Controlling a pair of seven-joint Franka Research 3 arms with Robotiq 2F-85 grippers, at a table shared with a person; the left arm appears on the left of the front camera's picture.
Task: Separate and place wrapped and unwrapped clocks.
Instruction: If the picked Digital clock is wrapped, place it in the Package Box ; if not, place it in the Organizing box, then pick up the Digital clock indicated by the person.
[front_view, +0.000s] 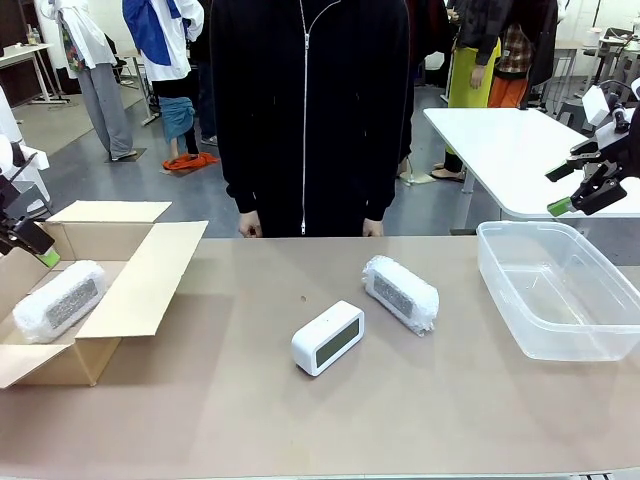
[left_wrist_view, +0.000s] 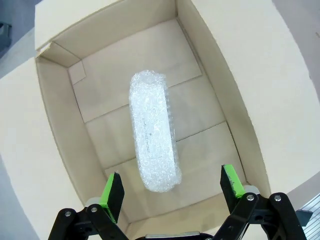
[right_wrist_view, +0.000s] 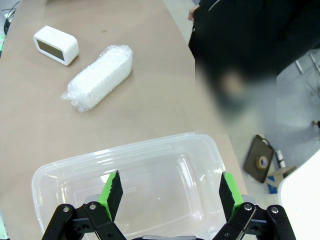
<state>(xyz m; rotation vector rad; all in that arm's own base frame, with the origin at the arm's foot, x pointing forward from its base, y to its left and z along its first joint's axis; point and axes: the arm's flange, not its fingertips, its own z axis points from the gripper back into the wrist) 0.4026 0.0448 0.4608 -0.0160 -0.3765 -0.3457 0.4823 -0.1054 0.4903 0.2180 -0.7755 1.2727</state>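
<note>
Your smooth bare clock (front_view: 328, 337) lay mid-table near a bubble-wrapped clock (front_view: 401, 292), its screen blurred by the crinkly film, and the other wrapped clock (left_wrist_view: 154, 135) lay inside the open cardboard box (left_wrist_view: 115, 65). Your left gripper (left_wrist_view: 170, 173), cut off at the front view's edge, hung wide open above that box. Your right gripper (right_wrist_view: 170, 175) hung just as wide over the clear plastic tub (right_wrist_view: 125, 150).

Front camera faces twelve o'clock; left wrist peers close into the nine-o'clock box (left_wrist_view: 115, 65); right wrist, higher over the three-o'clock tub (right_wrist_view: 150, 175), shares front's bare clock (right_wrist_view: 56, 45).
</note>
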